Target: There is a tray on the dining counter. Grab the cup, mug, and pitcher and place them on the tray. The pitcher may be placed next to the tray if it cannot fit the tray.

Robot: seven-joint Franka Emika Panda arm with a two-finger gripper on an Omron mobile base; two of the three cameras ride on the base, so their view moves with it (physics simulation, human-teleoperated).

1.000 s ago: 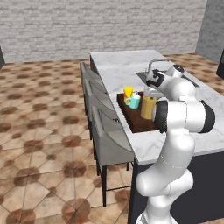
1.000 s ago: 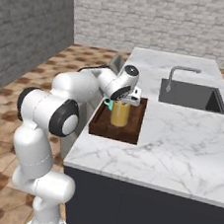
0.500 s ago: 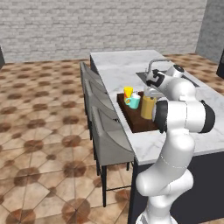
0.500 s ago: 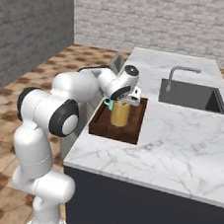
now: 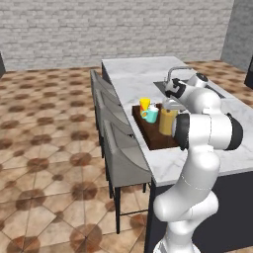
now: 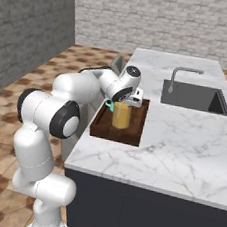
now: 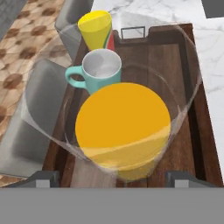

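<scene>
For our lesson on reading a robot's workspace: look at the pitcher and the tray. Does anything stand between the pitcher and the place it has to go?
Nothing visible does. The pitcher already stands upright on the tray, beside the mug, with the cup beyond it. The gripper sits directly over the pitcher, its fingertips wide on either side of it.

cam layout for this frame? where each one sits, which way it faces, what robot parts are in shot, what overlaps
Left base view: behind the arm on its left, looking forward and down the counter; the arm rises lower right, hand over the pitcher.
Right base view: behind on the right, facing the counter and sink; the arm rises lower left.
Hand view: on the hand, looking straight down into the pitcher; two finger tips stand wide apart at the bottom.
Shared: all three show the tray, pitcher and mug; left base and hand views also the cup.
</scene>
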